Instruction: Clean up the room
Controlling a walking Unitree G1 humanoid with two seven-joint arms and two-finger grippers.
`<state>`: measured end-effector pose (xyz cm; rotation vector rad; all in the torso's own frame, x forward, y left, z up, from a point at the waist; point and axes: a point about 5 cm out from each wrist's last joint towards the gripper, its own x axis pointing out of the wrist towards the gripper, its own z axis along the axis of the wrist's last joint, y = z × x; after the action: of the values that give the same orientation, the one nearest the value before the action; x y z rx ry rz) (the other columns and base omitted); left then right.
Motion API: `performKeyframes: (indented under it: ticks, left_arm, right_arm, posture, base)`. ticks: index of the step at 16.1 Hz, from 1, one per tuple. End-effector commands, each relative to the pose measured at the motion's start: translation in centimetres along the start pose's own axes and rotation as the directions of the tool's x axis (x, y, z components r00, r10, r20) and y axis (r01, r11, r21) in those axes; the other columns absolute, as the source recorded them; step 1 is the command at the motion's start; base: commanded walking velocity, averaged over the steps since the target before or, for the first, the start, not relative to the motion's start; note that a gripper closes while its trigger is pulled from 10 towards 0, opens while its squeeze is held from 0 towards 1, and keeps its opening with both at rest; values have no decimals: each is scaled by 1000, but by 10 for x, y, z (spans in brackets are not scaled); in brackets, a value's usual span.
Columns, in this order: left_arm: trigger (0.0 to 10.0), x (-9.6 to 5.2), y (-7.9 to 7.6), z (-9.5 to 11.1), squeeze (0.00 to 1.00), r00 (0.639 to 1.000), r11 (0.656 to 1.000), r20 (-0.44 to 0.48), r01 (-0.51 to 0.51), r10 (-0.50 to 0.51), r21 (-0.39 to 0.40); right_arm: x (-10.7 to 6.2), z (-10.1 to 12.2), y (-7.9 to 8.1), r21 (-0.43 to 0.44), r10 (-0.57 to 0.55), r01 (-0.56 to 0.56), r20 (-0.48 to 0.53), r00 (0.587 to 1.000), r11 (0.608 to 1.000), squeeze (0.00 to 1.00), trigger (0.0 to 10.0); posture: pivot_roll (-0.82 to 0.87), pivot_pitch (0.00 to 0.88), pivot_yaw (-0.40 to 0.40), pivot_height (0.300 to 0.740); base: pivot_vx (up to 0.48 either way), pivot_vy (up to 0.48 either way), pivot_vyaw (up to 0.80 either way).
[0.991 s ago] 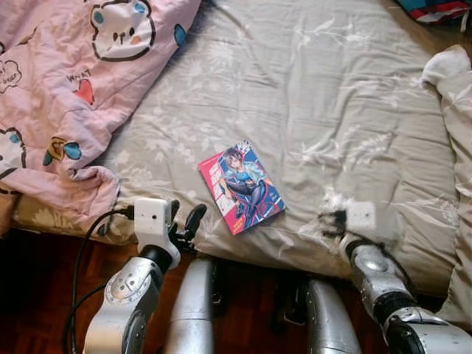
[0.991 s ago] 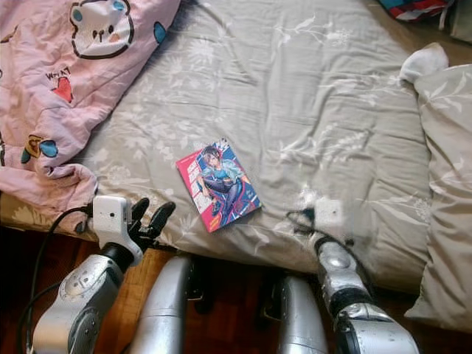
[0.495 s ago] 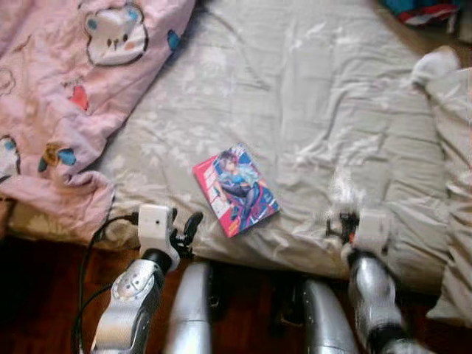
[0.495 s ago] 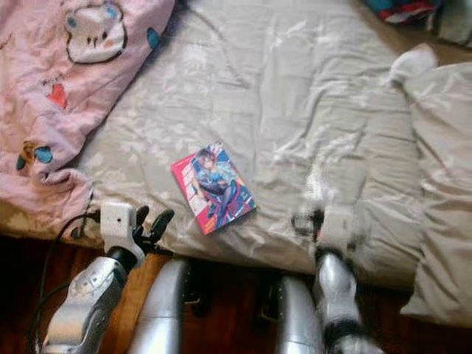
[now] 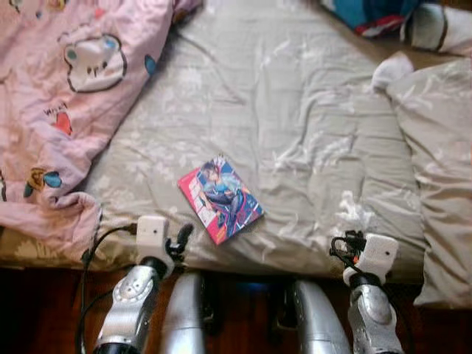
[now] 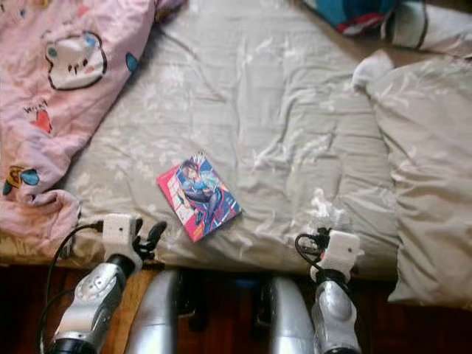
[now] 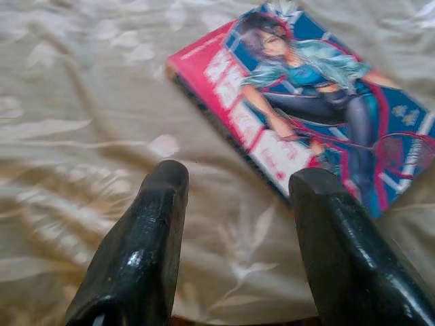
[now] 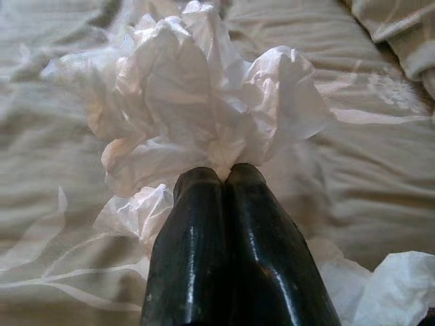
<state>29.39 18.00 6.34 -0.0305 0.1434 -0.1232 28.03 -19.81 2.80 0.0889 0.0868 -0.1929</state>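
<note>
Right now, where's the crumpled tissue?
Crumpled tissue is pinched in the right pincer, near the front edge of the bed, right of the comic book.

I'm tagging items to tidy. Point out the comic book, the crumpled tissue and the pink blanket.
comic book (image 5: 220,199), left eye view, middle of its cover.
crumpled tissue (image 8: 204,102), right wrist view, centre of the wad pinched by the right gripper (image 8: 228,173).
pink blanket (image 5: 59,110), left eye view, its printed top surface.

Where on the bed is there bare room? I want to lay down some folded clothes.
The widest bare sheet lies between the pink blanket and pillow, beyond the book. The near edge is crowded: book, tissue in the right end effector.
</note>
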Motion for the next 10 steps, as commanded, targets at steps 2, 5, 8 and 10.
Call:
performKeyframes:
  ticks: [2, 5, 8, 10]
  left_arm:
    - [10000, -2, 20, -10, 0, 997, 997, -31, -70, 70, 19]
    - [10000, 4, 30, -11, 0, 993, 993, -24, -111, 111, 30]
    - [10000, 1, 37, -22, 0, 986, 988, -68, -152, 153, 19]
    - [10000, 0, 35, -34, 0, 981, 989, -122, -147, 148, 20]
  right_arm:
    - [-3, -7, -4, -3, -6, 6, -39, 999, 1000, 0, 10000]
    - [4, -3, -11, -18, -14, 13, -45, 999, 1000, 0, 10000]
    - [3, -5, -16, -29, -27, 25, -62, 998, 999, 0, 10000]
    - [0, -13, -22, -32, -55, 52, -100, 994, 998, 0, 10000]
  posture:
    - [24, 214, 37, 664]
    - [23, 183, 34, 694]
    - [20, 169, 32, 724]
    - [19, 155, 36, 739]
  base:
    - [0, 0, 0]
    - [0, 0, 0]
    - [0, 0, 0]
    - [0, 0, 0]
